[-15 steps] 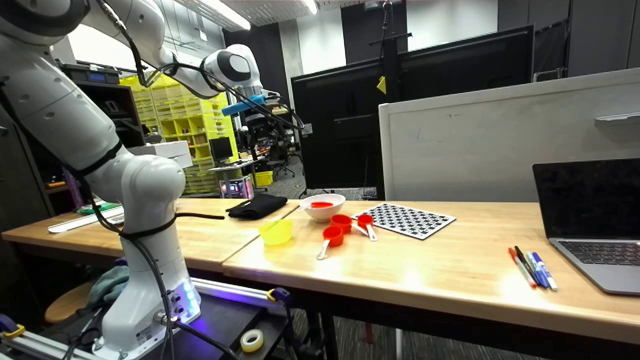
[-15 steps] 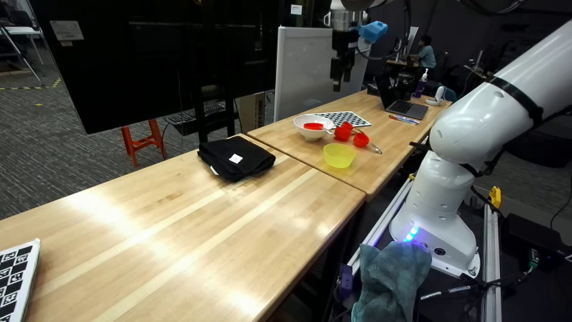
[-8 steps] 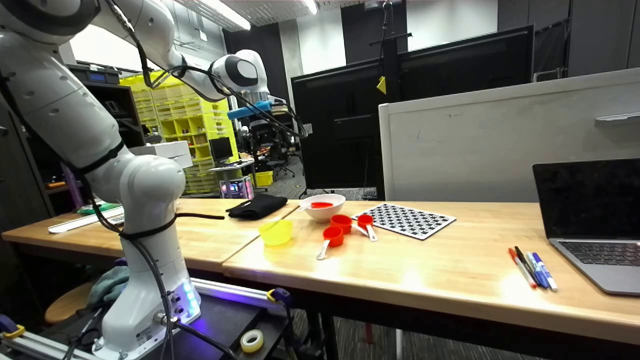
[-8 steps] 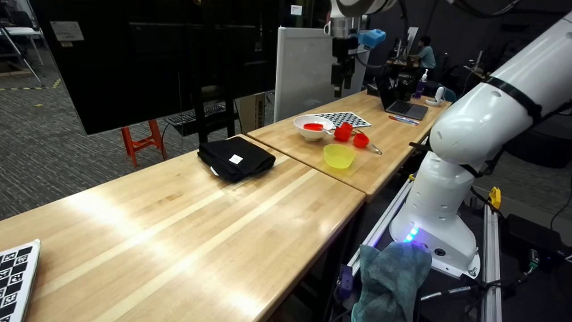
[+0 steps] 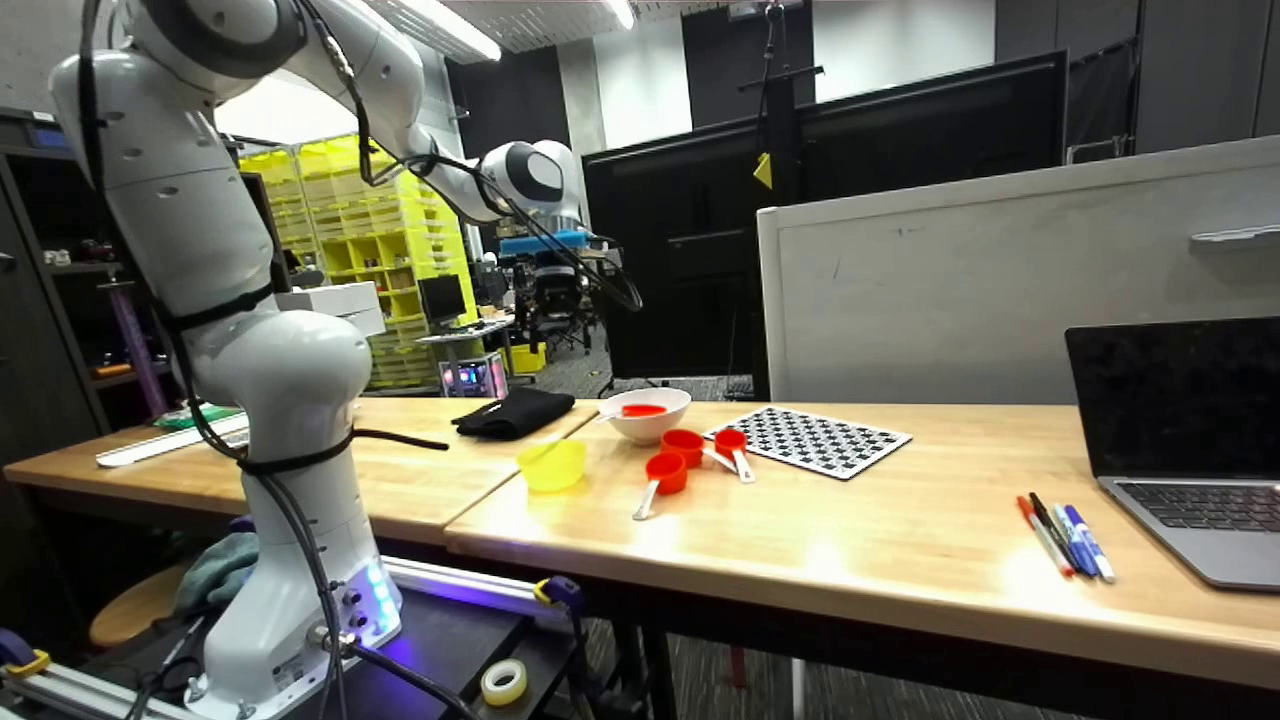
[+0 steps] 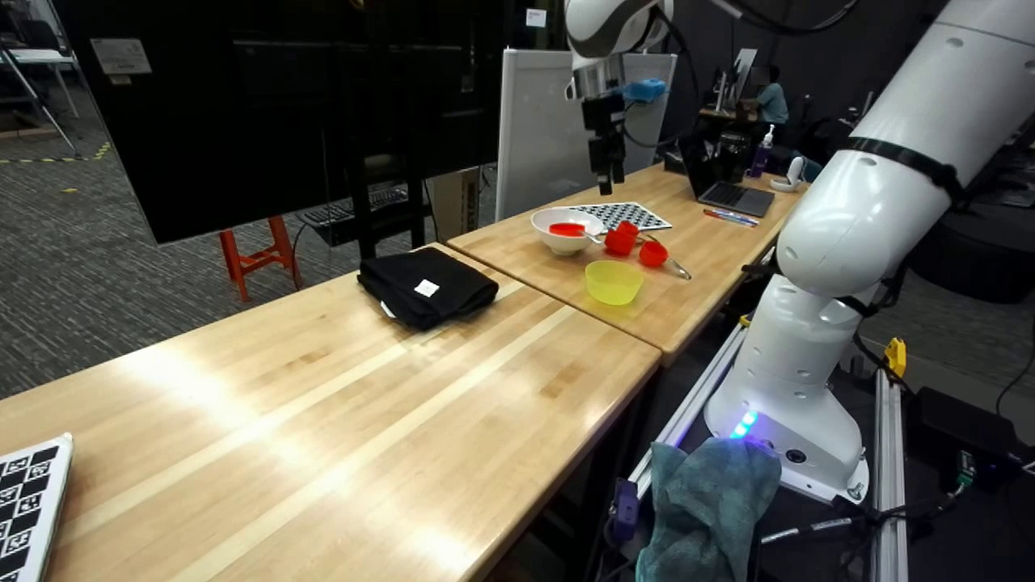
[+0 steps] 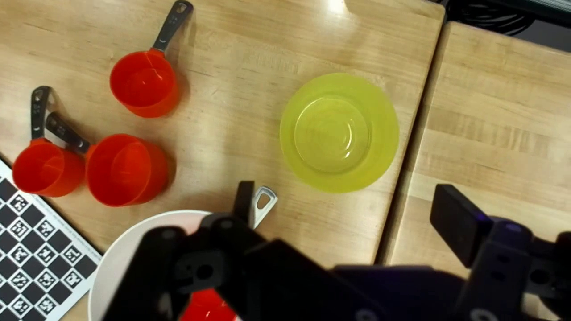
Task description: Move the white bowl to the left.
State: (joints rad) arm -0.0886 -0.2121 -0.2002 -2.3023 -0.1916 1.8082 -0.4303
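Observation:
The white bowl [image 5: 640,428] stands upright on the table in both exterior views [image 6: 558,242]. A red measuring cup [image 6: 568,229] lies inside it, its metal handle [image 7: 264,206] sticking out over the rim. In the wrist view the bowl [image 7: 117,263] is at the lower left, partly hidden behind a finger. My gripper [image 6: 612,183] hangs in the air, well above the table. In the wrist view the gripper [image 7: 348,207] is open, its fingers wide apart with nothing held between them.
A yellow cup [image 7: 339,133] stands near the table seam. Several red measuring cups [image 5: 667,472] lie beside the bowl. A checkered board [image 5: 810,440], a black folded cloth [image 6: 428,284], pens [image 5: 1065,540] and a laptop [image 5: 1190,500] are also on the tables.
The arm has come down and outward: my gripper is lower, and slightly further right in one exterior view. The bowl, cups and other objects have not moved.

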